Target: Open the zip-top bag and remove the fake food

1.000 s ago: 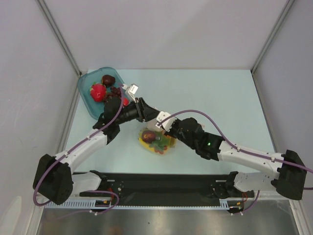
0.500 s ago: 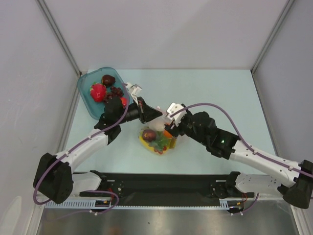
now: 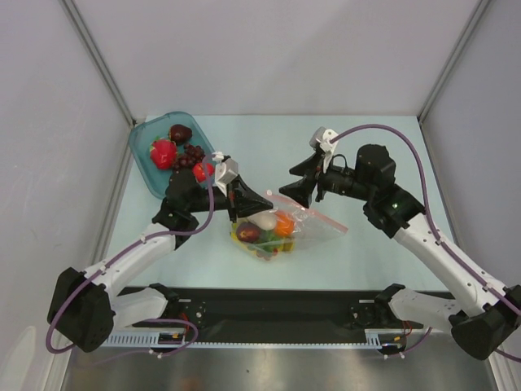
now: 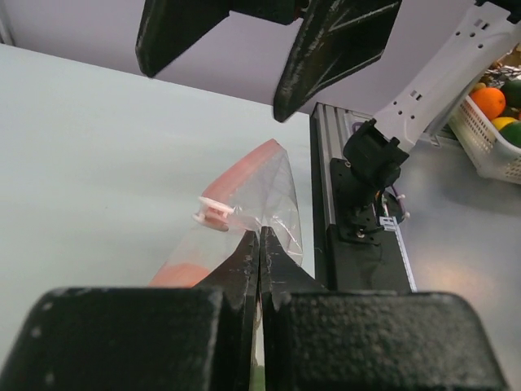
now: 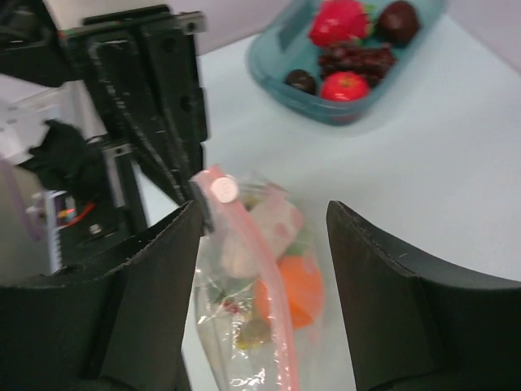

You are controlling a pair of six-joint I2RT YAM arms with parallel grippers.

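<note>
The zip-top bag (image 3: 305, 221) lies on the table's middle, its pinkish-red zip strip (image 3: 319, 218) running toward the right. Fake food is inside it: an orange (image 3: 283, 224), a white piece (image 3: 264, 218) and a dark purple piece (image 3: 248, 232). My left gripper (image 3: 262, 201) is shut on the bag's clear plastic (image 4: 273, 191) just below the white slider (image 4: 216, 213). My right gripper (image 3: 295, 183) hangs open above the bag, holding nothing. In the right wrist view the bag (image 5: 252, 318), the zip strip (image 5: 259, 269) and the orange (image 5: 299, 289) show between that gripper's (image 5: 262, 212) fingers.
A teal tray (image 3: 145, 167) at the back left holds red and dark toy fruits (image 3: 163, 152); it shows too as the tray (image 5: 281, 85) in the right wrist view. A white basket (image 4: 488, 138) of fruit stands off the table. Grey walls enclose three sides.
My right gripper opened, let go of the bag and drew back up. My left gripper shut on the bag's edge. The zip strip now stretches rightward.
</note>
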